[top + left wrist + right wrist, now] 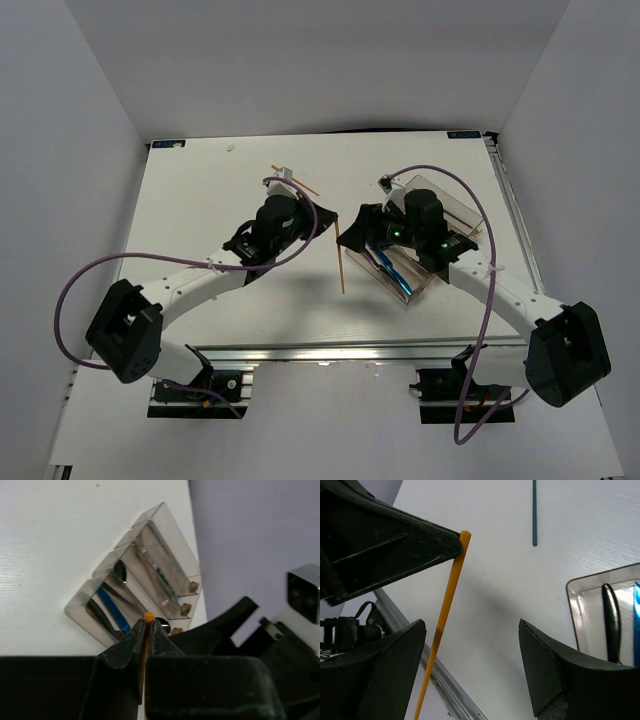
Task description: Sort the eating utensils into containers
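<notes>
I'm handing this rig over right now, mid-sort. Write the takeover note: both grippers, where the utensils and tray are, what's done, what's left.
Left gripper: shut on the top end of a slim orange chopstick, which hangs down toward the table.
Right gripper: open and empty. In its wrist view the held chopstick crosses between its fingers, with no contact visible.
Clear plastic divided tray: on the table beneath the right arm. It holds a blue knife and a black utensil, among others.
Done: several utensils are in the tray.
Left: the held chopstick, plus a second orange chopstick lying on the table beyond the left arm, and a dark blue one also on the table.
</notes>
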You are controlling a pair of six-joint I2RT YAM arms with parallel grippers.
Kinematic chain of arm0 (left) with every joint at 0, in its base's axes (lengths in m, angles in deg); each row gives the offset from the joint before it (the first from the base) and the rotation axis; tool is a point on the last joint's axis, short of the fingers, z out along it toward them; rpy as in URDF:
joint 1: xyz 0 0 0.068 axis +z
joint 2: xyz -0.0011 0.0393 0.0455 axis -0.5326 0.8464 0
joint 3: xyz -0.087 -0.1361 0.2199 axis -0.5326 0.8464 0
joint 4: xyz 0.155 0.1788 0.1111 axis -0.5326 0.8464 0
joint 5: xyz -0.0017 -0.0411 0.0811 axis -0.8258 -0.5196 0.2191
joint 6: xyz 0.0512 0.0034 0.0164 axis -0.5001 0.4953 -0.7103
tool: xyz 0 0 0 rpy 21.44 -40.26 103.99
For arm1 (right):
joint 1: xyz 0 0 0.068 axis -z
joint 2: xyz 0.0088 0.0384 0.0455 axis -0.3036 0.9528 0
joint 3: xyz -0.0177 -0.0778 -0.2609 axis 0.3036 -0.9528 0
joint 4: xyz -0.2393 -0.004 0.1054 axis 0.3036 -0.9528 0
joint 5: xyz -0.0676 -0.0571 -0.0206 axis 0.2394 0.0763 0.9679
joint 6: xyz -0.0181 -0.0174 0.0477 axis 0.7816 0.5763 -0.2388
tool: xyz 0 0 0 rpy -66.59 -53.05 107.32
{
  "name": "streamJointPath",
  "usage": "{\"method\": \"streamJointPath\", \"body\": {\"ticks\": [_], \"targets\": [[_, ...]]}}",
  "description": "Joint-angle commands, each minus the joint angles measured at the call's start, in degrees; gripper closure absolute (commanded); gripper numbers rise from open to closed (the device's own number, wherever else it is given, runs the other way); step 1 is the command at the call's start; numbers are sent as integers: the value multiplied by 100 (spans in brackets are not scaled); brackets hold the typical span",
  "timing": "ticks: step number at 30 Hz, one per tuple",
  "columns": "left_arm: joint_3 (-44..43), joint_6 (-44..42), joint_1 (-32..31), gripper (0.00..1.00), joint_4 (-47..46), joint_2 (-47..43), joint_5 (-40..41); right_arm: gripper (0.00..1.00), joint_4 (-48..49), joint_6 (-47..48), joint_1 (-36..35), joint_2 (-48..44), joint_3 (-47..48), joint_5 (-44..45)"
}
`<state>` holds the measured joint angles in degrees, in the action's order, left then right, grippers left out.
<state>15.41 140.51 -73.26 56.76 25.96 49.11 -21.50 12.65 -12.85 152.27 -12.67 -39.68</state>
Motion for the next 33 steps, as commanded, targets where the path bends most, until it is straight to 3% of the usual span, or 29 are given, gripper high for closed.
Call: {"method": "streamJointPath", "body": {"ticks": [1, 4, 8, 9, 11, 12, 14, 15, 16, 17, 19, 21, 24, 28, 33], "targets": [[159, 123, -128, 100, -524, -447, 68, 21, 130, -250, -287, 106, 398, 156], [212, 202, -190, 100, -568, -518, 68, 22, 235, -416, -419, 177, 398, 166], [291, 237, -242, 100, -594, -579, 59, 42, 446, -549, -560, 265, 450, -37], [300, 220, -234, 100, -560, -649, 94, 68, 438, -514, -577, 309, 494, -37], [230, 167, -242, 100, -358, -728, 225, 100, 402, -410, -578, 326, 538, 33], [152, 28, -234, 100, -166, -764, 339, 100, 333, -304, -569, 344, 591, 103], [-357, -157, -234, 74, 887, -816, 890, 100, -123, 238, -534, 379, 827, 445], [-655, -324, -234, 56, 1544, -799, 1225, 100, -238, 468, -403, 449, 907, 542], [-1371, -378, -225, 15, 2916, -764, 1628, 100, -526, 723, -289, 502, 1012, 630], [-1709, -413, -216, 5, 3496, -738, 2424, 100, -999, 1004, -157, 572, 1143, 762], [-2150, -641, -225, 2, 4594, -895, 2983, 100, -1494, 1812, 326, 888, 1644, 1139], [-2118, -913, -225, 2, 4802, -1489, 3354, 100, -2171, 2732, 738, 1325, 2239, 1666], [-1380, -1465, -216, 2, 4513, -2394, 3198, 100, -3004, 4260, 1073, 2054, 3005, 2862], [-527, -1758, -208, 2, 4617, -2960, 3170, 100, -2816, 5687, 1250, 2602, 3307, 3425], [350, -1995, -207, 2, 4750, -3233, 3179, 100, -2779, 6367, 1602, 3366, 4070, 4146]]}}
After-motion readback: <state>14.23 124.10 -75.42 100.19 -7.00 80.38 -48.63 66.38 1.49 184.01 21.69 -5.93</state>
